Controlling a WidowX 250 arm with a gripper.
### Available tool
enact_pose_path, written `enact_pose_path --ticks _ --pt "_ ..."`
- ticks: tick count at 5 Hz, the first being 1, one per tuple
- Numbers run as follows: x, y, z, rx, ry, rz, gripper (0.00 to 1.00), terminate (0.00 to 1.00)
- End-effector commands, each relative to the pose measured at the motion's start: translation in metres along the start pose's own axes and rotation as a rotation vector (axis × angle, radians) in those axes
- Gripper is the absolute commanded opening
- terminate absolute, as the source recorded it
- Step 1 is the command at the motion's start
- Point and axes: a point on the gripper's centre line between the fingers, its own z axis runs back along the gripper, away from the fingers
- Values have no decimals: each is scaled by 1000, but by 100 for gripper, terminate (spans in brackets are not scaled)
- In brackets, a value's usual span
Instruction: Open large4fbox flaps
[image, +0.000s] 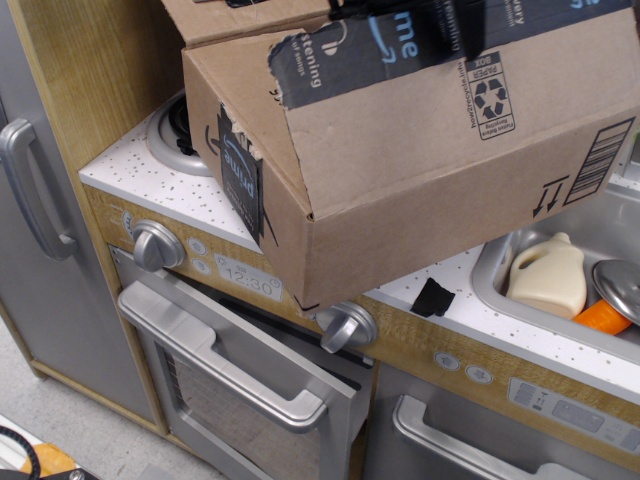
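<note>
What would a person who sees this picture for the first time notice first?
The big brown box fills the upper middle, resting on a toy kitchen counter with its front corner hanging over the oven. Its near flap, crossed by black tape, is tilted up, and the dark gripper is at its top edge. At right, a cream jug lies in the sink.
</note>
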Motion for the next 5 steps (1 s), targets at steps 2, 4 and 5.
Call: enact_pose_path --ticks 2,4,5 --pt "-51 -77 37 -9 -129 7 100 0" --pt "-77 -71 5 -89 -186 27 100 0" --pt "-83 -62 -15 -109 -205 15 100 0"
